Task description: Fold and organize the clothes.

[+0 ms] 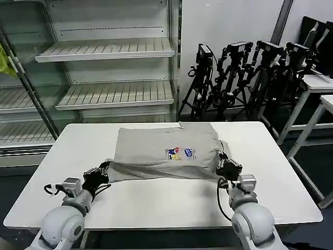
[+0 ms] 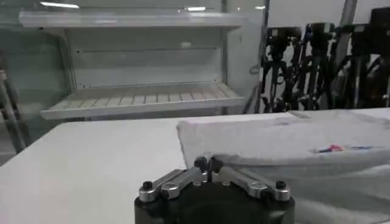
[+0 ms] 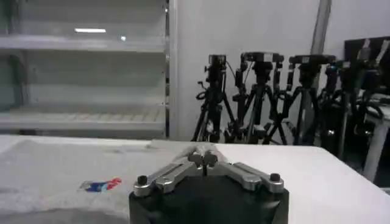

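The light grey shirt (image 1: 166,143) lies in the middle of the white table (image 1: 156,200), its multicoloured chest print (image 1: 179,153) facing up. Its near edge is raised off the table between my two grippers. My left gripper (image 1: 106,167) is at the shirt's near left corner, shut on the fabric; in the left wrist view its fingertips (image 2: 208,163) meet against the grey cloth (image 2: 274,143). At the shirt's near right edge my right gripper (image 1: 225,165) is shut on a pinch of cloth, and the right wrist view shows it (image 3: 203,159) beside the shirt (image 3: 61,170).
A glass-fronted shelving unit (image 1: 114,94) stands behind the table at the left, with a yellow-green cloth (image 1: 4,62) at its far left edge. Several black tripods (image 1: 244,73) stand at the back right. More white tables (image 1: 318,83) are at the right.
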### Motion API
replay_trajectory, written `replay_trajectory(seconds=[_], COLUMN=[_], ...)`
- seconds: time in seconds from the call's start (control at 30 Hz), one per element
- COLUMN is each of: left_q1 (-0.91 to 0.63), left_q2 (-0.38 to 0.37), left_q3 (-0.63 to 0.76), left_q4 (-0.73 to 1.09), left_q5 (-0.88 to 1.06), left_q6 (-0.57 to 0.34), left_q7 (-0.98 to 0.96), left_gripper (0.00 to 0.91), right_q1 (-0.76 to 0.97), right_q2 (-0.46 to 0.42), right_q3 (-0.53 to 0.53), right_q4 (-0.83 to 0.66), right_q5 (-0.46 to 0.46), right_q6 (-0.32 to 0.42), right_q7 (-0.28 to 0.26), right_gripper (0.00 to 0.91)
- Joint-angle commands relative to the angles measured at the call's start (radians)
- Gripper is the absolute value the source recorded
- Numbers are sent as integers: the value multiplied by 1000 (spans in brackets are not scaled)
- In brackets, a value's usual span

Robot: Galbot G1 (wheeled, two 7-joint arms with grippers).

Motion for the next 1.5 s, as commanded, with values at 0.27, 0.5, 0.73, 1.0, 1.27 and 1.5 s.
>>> replay_trajectory(seconds=[0.27,0.5,0.73,1.0,1.27,1.5], left_q1=[-165,-176,-131,15,89,26], left_q2=[-18,-34,-39,-53,-66,-71], left_q3=[131,139,107,25,20,44], left_q4=[202,224,183,-1,-45,45], left_q5=[137,138,133,43,-42,-111], left_q6=[-24,-27,-24,14,57,66], left_q7=[-1,-4,-23,-39,-54,-58], left_gripper=[161,907,907,907,907,232], right_q1=[192,241,209,87,-39,-71], right_q2=[51,97,110,77,27,49], right_q3=[-51,-85,-82,-34,22,58], right_q4=[-288,-399,-392,-237,-148,-210], right_q5=[-46,-113,-136,-133,-132,-44], right_q6=[13,44,88,202,173,92], right_q7=[-6,-18,-20,-18,-28,-5], right_gripper=[0,907,907,907,907,907])
